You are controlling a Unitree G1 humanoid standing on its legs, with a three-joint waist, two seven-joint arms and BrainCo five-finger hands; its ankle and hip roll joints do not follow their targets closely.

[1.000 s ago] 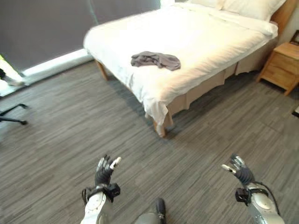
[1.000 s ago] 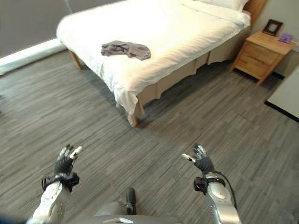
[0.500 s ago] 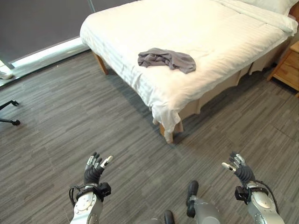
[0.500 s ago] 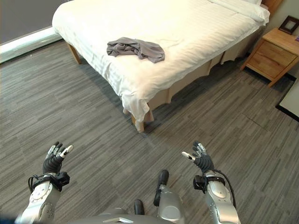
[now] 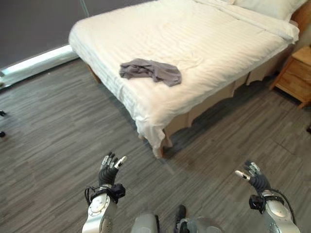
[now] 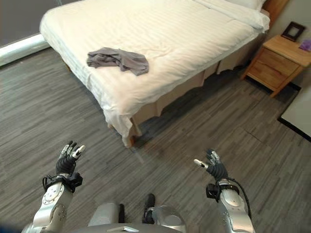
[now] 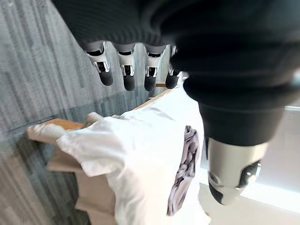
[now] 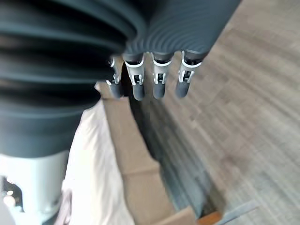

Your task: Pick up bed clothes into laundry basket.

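While grey clothes (image 5: 150, 72) lie on bed (image 5: 204, 39), left hand (image 5: 109, 172), right hand (image 5: 255, 178) raised, fingers spread, empty

A wide bed (image 5: 204, 43) under a white striped sheet (image 6: 160, 43) runs across the upper half of the scene. At its head lie 2 white pillows (image 5: 265, 7), set against a wooden headboard (image 6: 272, 7). A beige skirt (image 5: 214, 99) hangs below the mattress along the near side, and the sheet droops over the near corner, where a wooden leg (image 5: 158, 150) meets the grey wood-plank floor (image 6: 204, 126). Beside the head of the bed stands a wooden nightstand (image 6: 272, 60) with drawers; a dark picture frame (image 6: 292, 31) and a small purple thing (image 6: 306, 44) rest on its top. A pale strip (image 5: 36, 63) runs along the base of the dark wall (image 5: 34, 24) behind the bed.
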